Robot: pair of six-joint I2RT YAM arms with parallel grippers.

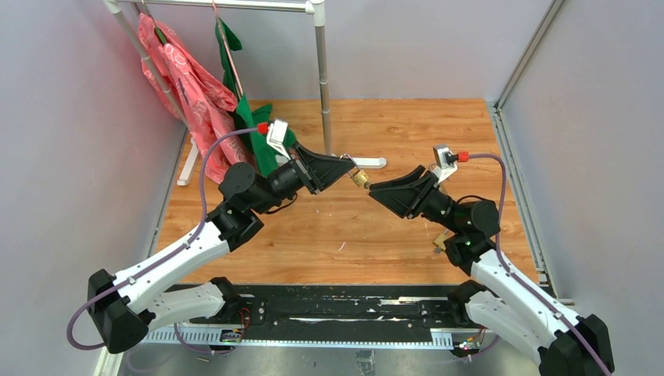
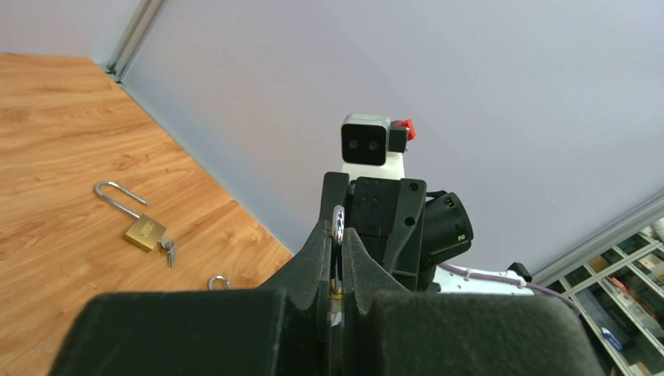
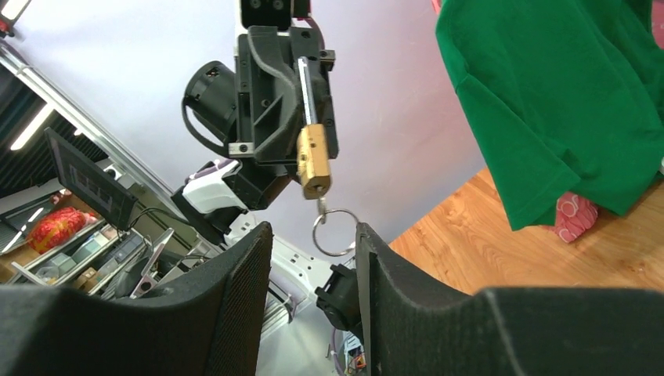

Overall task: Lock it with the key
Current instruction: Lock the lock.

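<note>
A brass padlock [image 1: 359, 178] hangs in the air over the middle of the wooden table. My left gripper [image 1: 344, 174] is shut on its shackle, which shows between the fingers in the left wrist view [image 2: 338, 223]. In the right wrist view the padlock [image 3: 314, 160] hangs body down. A key [image 3: 322, 205] sticks out of its bottom, with a key ring [image 3: 334, 233] below. My right gripper [image 3: 312, 239] is open. The ring sits between its fingertips, close to the right finger [image 3: 368, 251]. In the top view my right gripper [image 1: 373, 189] is just right of the padlock.
A second brass padlock [image 2: 145, 231] with keys [image 2: 168, 252] lies on the table by the right arm; it also shows in the top view [image 1: 440, 244]. A clothes rack pole [image 1: 322, 78] with a pink garment [image 1: 184, 86] and a green one [image 1: 249, 129] stands behind.
</note>
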